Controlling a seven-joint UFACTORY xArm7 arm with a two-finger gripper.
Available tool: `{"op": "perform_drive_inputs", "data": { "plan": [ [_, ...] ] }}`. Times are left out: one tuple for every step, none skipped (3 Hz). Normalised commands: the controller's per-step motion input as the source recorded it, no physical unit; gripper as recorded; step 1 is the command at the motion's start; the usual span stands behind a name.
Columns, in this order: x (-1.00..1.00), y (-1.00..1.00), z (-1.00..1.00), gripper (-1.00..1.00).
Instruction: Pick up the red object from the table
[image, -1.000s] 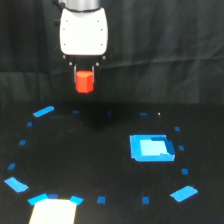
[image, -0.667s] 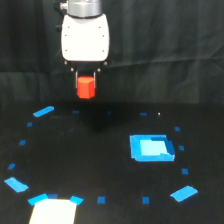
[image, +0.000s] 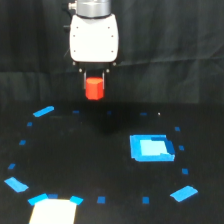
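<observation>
Single exterior view, set in front of the table (image: 110, 165) and slightly above it, facing the dark curtain (image: 175, 50) at 12 o'clock. Middle distance; the arm's white head (image: 94, 37) enters from the top edge.

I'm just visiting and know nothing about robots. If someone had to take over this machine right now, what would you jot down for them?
Gripper: shut on the red object, hanging under the white head.
Red object: in the air, clear of the black table, with the curtain behind it.
Table: blue square patch toward the exterior view's right, small blue marks in a ring around it.
Done: the object is grasped and off the table.
Left: probably nothing but keeping the hold; no drop-off spot is given.
</observation>
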Motion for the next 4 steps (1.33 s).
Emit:
{"op": "perform_drive_inputs", "data": {
  "plan": [
    [-0.05,-0.11,-0.41,-0.83],
    [0.47,0.28,-0.06,-1.00],
    [0.29,0.14,-0.31,-0.81],
    [0.32,0.09,0.02,-0.57]
  ]
}}
